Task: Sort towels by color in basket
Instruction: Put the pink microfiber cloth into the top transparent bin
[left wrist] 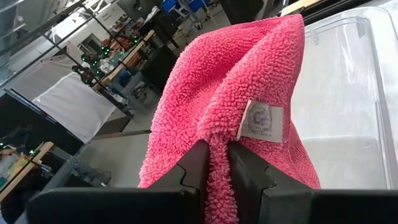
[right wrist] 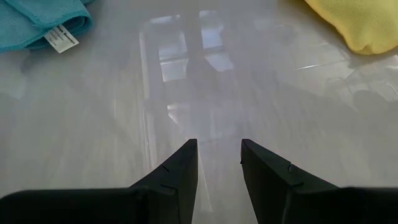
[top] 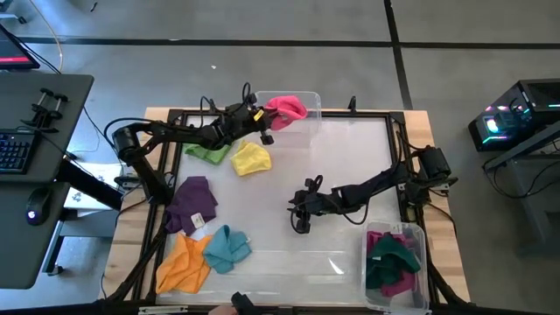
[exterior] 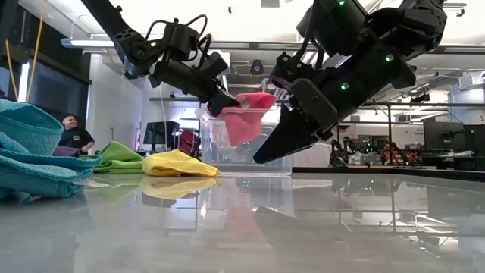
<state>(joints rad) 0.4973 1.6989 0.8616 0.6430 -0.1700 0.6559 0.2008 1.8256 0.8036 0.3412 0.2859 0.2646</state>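
Fluffy pink towel [left wrist: 249, 81] — pinched between left gripper [left wrist: 216, 163] fingers [left wrist: 193, 168]

Bright overhead light glares off the glossy table [right wrist: 205, 81].

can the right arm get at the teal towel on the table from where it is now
Probably yes. The right gripper hangs open and empty over bare table, and the teal towel lies uncovered beside it, with nothing between them. The left gripper is far off, shut on the pink towel at the far bin.
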